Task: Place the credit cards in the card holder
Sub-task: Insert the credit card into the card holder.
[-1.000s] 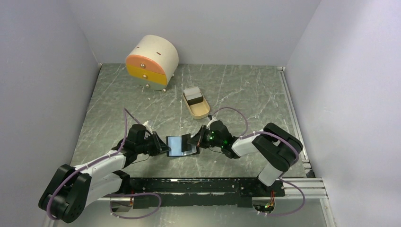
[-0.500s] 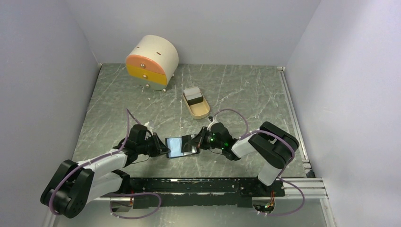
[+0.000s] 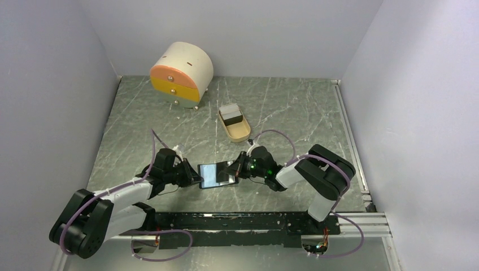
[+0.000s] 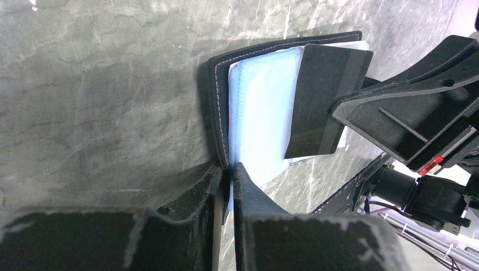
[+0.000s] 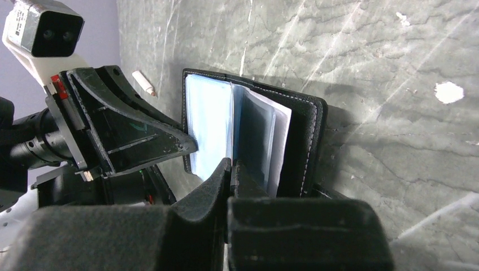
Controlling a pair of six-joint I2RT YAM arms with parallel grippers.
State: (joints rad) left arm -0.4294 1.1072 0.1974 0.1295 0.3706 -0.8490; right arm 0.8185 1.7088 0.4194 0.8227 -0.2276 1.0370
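The card holder (image 3: 210, 176) lies open on the table between my two grippers, black outside with blue sleeves inside (image 4: 260, 107). My left gripper (image 4: 231, 169) is shut on the holder's near edge and pins it; in the top view it sits at the holder's left side (image 3: 199, 178). My right gripper (image 5: 231, 166) is shut on a black credit card (image 4: 325, 101) and holds it tilted over the blue sleeves, its free end down among them. From above, this gripper (image 3: 237, 169) and its card (image 3: 226, 167) are at the holder's right side. More cards (image 3: 230, 114) stand in the tan tray.
The tan oval tray (image 3: 238, 133) sits behind the holder. A round cream drawer unit (image 3: 182, 72) with orange and yellow fronts stands at the back left. A small white peg (image 5: 143, 83) lies near the left gripper. Walls close in on three sides.
My right gripper has barely moved and still holds the black card over the open holder. The left gripper has kept its hold.
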